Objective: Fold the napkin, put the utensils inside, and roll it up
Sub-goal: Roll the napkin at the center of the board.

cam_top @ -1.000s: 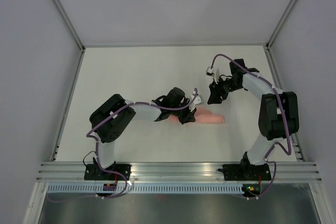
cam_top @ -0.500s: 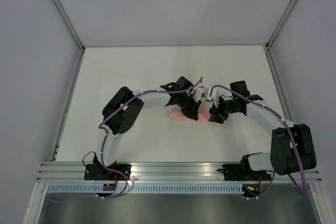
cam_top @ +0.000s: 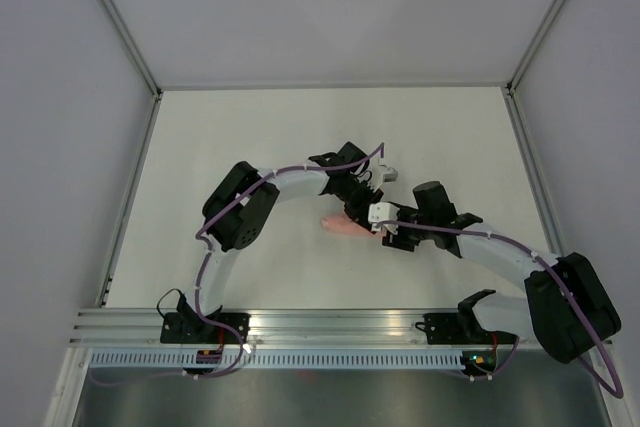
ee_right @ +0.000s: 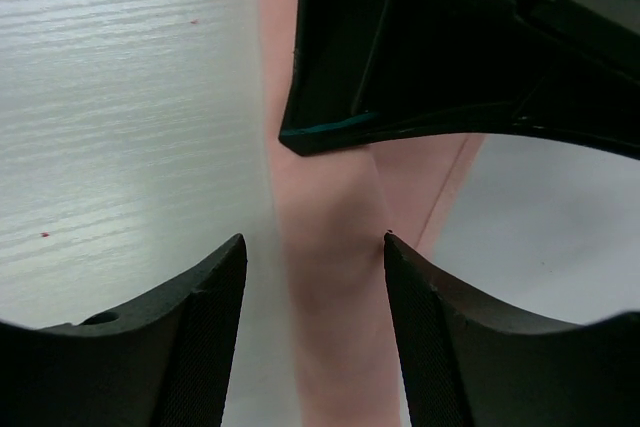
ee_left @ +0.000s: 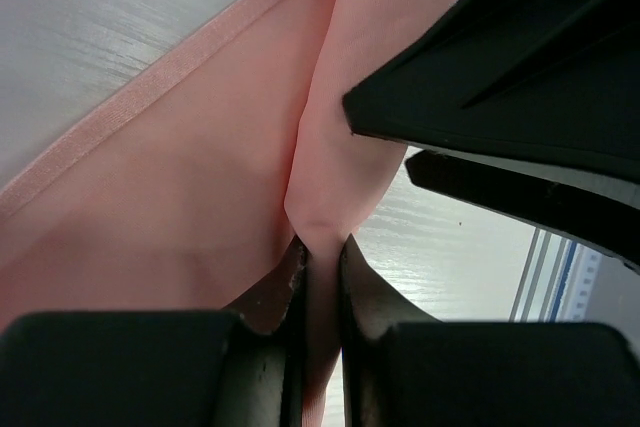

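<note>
One napkin (ee_left: 200, 177), pinched by L gripper (ee_left: 320, 249)

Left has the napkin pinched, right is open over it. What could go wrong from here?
1. The right gripper stands open astride the napkin, close beside the left gripper; closing there could knock the two together.
2. The left fingers pinch only a thin fold, which might slip free and let the cloth unroll.
3. No utensils show in any view, so they could be left out unnoticed.

White table (cam_top: 250, 137), rolled pink napkin (cam_top: 336, 226) near its middle
</note>
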`<state>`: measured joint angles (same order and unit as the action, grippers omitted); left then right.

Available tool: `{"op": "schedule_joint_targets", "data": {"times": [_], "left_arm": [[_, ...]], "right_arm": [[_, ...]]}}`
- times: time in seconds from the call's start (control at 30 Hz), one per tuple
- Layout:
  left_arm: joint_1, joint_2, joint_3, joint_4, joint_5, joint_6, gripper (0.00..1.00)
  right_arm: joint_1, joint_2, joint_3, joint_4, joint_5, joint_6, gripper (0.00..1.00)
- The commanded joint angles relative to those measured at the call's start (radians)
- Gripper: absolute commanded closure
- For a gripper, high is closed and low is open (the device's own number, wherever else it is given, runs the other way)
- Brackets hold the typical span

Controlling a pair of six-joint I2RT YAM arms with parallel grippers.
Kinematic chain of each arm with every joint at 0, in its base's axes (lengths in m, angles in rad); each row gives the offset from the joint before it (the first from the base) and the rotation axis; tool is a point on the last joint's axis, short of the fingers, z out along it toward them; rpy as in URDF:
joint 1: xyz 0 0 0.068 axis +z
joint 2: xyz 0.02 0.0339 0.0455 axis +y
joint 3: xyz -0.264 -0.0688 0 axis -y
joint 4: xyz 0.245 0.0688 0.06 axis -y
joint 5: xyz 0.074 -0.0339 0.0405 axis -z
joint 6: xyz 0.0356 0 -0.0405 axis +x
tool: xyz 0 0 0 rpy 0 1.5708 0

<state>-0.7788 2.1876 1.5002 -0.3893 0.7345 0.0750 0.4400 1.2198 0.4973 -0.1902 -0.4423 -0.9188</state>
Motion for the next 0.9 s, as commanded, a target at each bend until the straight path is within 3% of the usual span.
{"op": "schedule_joint_targets", "data": {"times": [0.0,0.27,0.33,0.37,0.4,0.47,0.6,0.87], "left_arm": [[0.0,0.095,-0.021,-0.177,-0.081,-0.03,0.94],[0.009,0.1,-0.006,-0.191,-0.087,-0.041,0.82],[0.01,0.098,0.002,-0.194,-0.096,-0.047,0.78],[0.013,0.095,0.009,-0.195,-0.095,-0.05,0.73],[0.016,0.093,0.012,-0.197,-0.096,-0.053,0.7],[0.022,0.09,0.023,-0.195,-0.092,-0.061,0.64],[0.033,0.069,0.038,-0.191,-0.084,-0.064,0.59],[0.084,-0.021,0.031,-0.122,-0.092,-0.145,0.57]], "right_arm": [[0.026,0.021,-0.019,0.118,0.088,-0.037,0.37],[0.06,0.075,-0.025,0.112,0.096,-0.058,0.43],[0.062,0.087,-0.016,0.103,0.099,-0.058,0.5],[0.06,0.098,-0.013,0.1,0.102,-0.06,0.64],[0.06,0.102,-0.011,0.098,0.106,-0.06,0.7],[0.06,0.11,-0.005,0.094,0.116,-0.06,0.77],[0.06,0.118,0.01,0.055,0.12,-0.071,0.84],[0.06,0.153,0.064,-0.05,0.102,-0.092,0.87]]}}
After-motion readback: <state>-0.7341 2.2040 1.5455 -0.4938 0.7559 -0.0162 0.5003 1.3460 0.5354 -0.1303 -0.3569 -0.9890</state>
